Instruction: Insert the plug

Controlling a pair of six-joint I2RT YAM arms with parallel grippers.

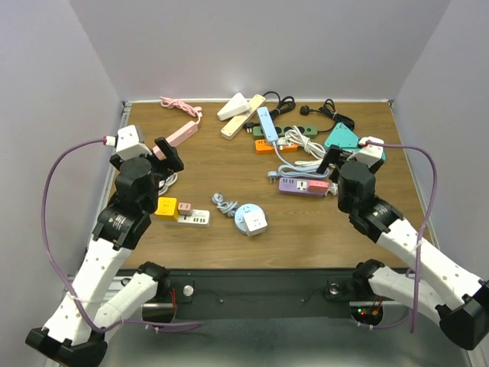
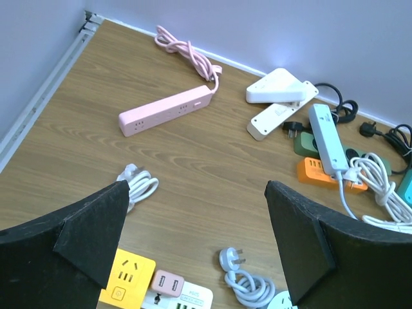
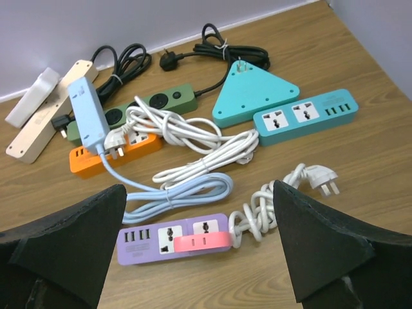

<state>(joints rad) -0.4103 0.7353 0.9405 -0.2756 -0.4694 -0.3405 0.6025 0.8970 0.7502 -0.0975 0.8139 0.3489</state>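
Note:
My left gripper [image 1: 165, 155] [image 2: 196, 196] is open and empty above the left half of the table. Below it lie a grey-white plug [image 2: 233, 259] on a coiled cord, a round white socket hub [image 1: 250, 219] and a white strip with yellow and pink blocks [image 1: 183, 212] [image 2: 129, 279]. My right gripper [image 1: 330, 159] [image 3: 199, 193] is open and empty above a purple power strip [image 3: 174, 239] [image 1: 303, 185] that carries a pink piece. A white plug [image 3: 320, 178] on a twisted cord lies to that strip's right.
A pink strip [image 2: 166, 111] and a white coiled plug [image 2: 132, 179] lie at the left. At the back are cream strips [image 1: 243, 115], a blue strip [image 3: 88, 110], an orange strip [image 3: 112, 153], a green strip [image 3: 145, 104], a teal triangle [image 3: 254, 94], a teal strip [image 3: 306, 116] and black cords.

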